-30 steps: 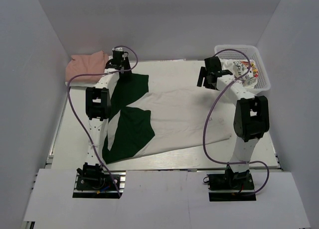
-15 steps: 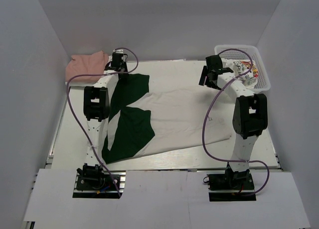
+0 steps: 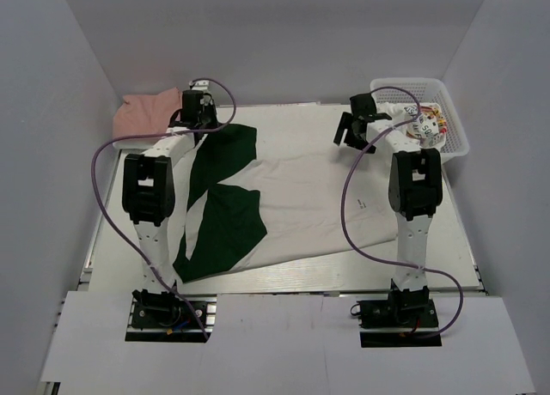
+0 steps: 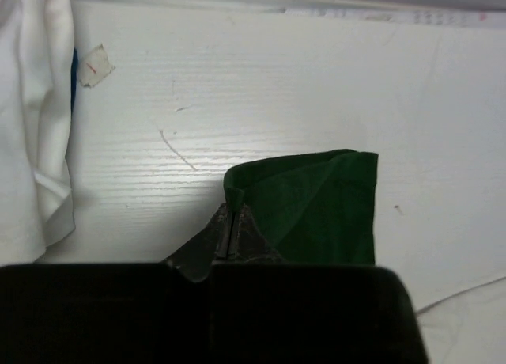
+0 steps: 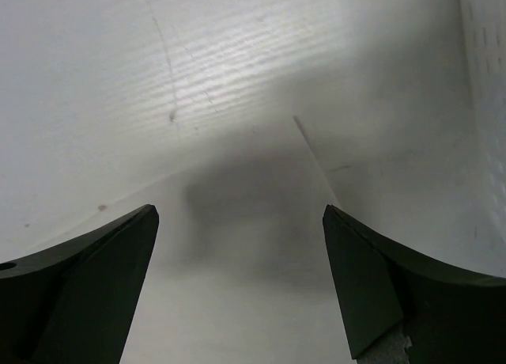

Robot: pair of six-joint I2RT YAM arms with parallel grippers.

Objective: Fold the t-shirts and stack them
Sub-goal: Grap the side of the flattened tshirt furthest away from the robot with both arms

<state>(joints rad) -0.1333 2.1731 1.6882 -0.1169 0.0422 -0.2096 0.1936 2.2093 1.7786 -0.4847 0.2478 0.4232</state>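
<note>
A large white t-shirt (image 3: 318, 193) with dark green sleeves (image 3: 225, 223) lies spread across the table. At its far left corner my left gripper (image 3: 199, 113) is shut on the edge of a green sleeve (image 4: 316, 206), and the jaws (image 4: 231, 215) pinch a raised fold of it. My right gripper (image 3: 351, 136) stands open over the shirt's far right corner. A white cloth corner (image 5: 245, 253) lies between its fingers (image 5: 95, 277), untouched. A salmon-pink t-shirt (image 3: 148, 112) lies bunched at the far left.
A white basket (image 3: 454, 124) at the far right holds crumpled white cloth with coloured print (image 3: 423, 124); its wall (image 5: 486, 95) is close to my right gripper. White cloth (image 4: 35, 119) and a small paper tag (image 4: 95, 66) lie left of the left gripper.
My left gripper has shut on the green sleeve's edge. The right gripper has shifted slightly left, still open. Both arms' elbows have swung left.
</note>
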